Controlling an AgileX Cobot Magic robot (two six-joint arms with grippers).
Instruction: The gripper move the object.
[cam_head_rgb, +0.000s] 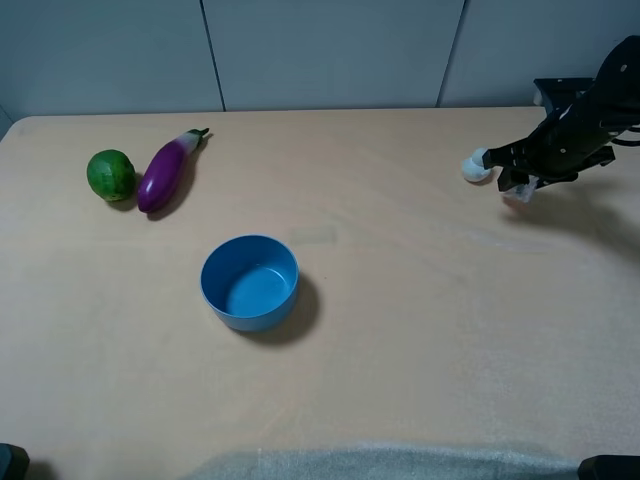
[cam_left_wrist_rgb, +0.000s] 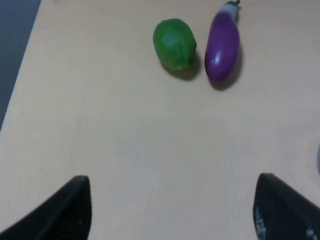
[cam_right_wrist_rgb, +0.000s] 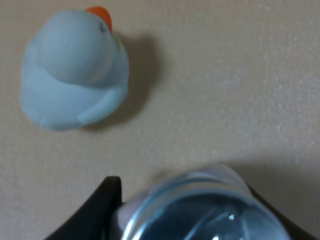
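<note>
The object, a small clear shaker with a silver cap (cam_right_wrist_rgb: 210, 210), sits between the dark fingers of my right gripper (cam_right_wrist_rgb: 190, 215), which touch the cap on both sides. In the exterior high view this gripper (cam_head_rgb: 520, 180) is at the far right of the table, and the shaker (cam_head_rgb: 520, 193) shows as a pale spot just under it. My left gripper (cam_left_wrist_rgb: 172, 215) is open and empty, high over the table, with only its two fingertips showing.
A small pale duck figure (cam_head_rgb: 478, 165) stands just left of the right gripper and also shows in the right wrist view (cam_right_wrist_rgb: 75, 70). A blue bowl (cam_head_rgb: 250, 282) stands mid-table. A green lime (cam_head_rgb: 111, 174) and a purple eggplant (cam_head_rgb: 166, 174) lie at the back left.
</note>
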